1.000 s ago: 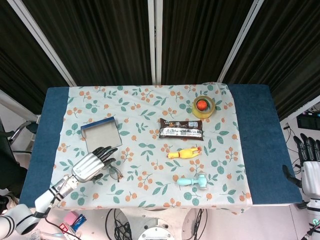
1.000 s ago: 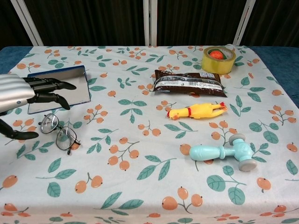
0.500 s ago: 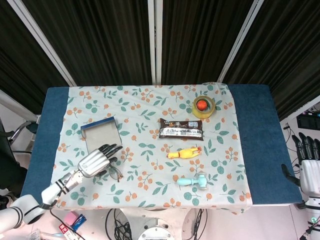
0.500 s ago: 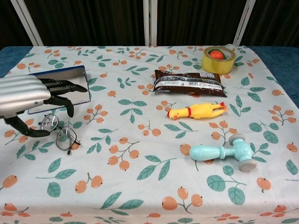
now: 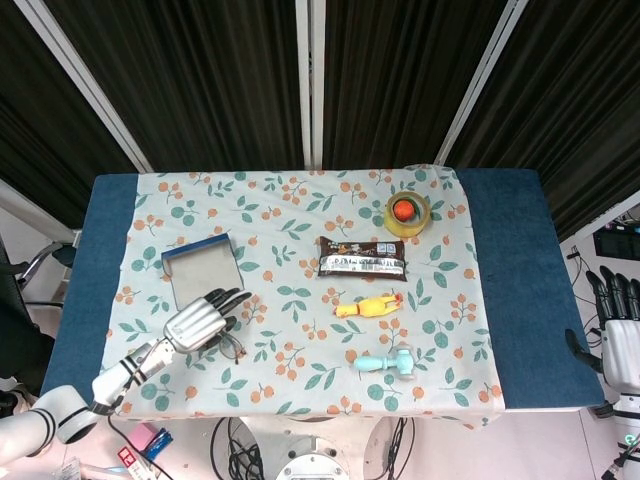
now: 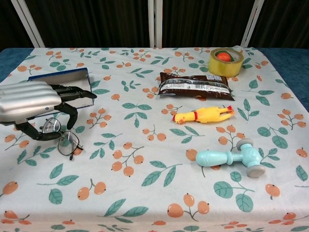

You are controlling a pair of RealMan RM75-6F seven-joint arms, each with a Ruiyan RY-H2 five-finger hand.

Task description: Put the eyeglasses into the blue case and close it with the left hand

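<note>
The eyeglasses (image 6: pixel 68 141) lie folded on the floral cloth at the front left, also seen in the head view (image 5: pixel 230 346). The open blue case (image 5: pixel 203 270) sits just behind them, its pale inside up; in the chest view its rim (image 6: pixel 63 73) and part of its inside show past my hand. My left hand (image 6: pixel 35 102) hovers low over the glasses' left lens and the case's near edge, fingers spread and curved, holding nothing; the head view shows the left hand (image 5: pixel 200 322) too. My right hand (image 5: pixel 620 335) hangs off the table's far right, fingers straight.
A tape roll (image 6: pixel 225 61) with an orange ball inside stands at the back right. A brown snack packet (image 6: pixel 195 86), a yellow rubber chicken (image 6: pixel 203 115) and a teal toy hammer (image 6: pixel 231 157) lie across the middle and right.
My left hand has moved right and forward over the glasses, its thumb dropping beside the left lens. The glasses and case have not moved.
</note>
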